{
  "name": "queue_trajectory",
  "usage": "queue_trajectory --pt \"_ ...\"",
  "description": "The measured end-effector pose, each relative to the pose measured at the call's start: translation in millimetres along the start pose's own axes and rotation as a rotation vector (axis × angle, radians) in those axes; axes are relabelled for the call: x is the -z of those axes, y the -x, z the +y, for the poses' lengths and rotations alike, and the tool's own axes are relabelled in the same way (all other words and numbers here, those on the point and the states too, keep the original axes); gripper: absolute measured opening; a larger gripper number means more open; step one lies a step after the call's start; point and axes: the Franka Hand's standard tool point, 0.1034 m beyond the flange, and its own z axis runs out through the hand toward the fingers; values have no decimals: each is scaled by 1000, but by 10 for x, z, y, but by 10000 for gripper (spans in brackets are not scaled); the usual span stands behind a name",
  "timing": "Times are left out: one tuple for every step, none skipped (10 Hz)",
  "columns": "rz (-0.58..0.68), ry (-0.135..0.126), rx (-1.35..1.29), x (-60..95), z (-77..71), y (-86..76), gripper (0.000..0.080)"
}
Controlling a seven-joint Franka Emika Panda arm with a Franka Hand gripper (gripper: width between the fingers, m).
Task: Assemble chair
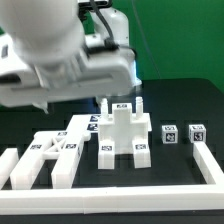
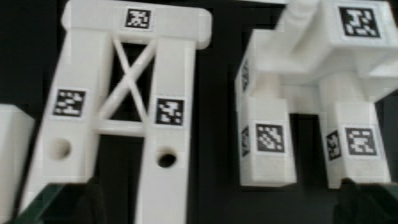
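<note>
Black table (image 1: 180,110) edged by a white rail (image 1: 208,165), cross-braced frame (image 1: 55,148) flat at the exterior view's left, blocky tagged part (image 1: 122,135) just beside it, first small cube (image 1: 170,134), second small cube (image 1: 197,131) at the right.

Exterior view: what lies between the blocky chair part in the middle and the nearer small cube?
Nothing: only bare black table separates the blocky part from the cube, as the exterior view shows.
</note>
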Motion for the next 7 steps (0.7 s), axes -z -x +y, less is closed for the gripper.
queue_trajectory --pt "87 -12 -1 -42 114 6 649" --pt "178 -21 -10 -93 181 -43 649" --pt "276 -45 -27 -169 180 -85 649" --pt "329 -38 -32 -168 192 -57 649" --pt "394 -24 -37 -134 221 -91 649" --pt "480 -14 -47 -112 249 -130 649" --pt "549 -8 -62 -130 262 -149 649"
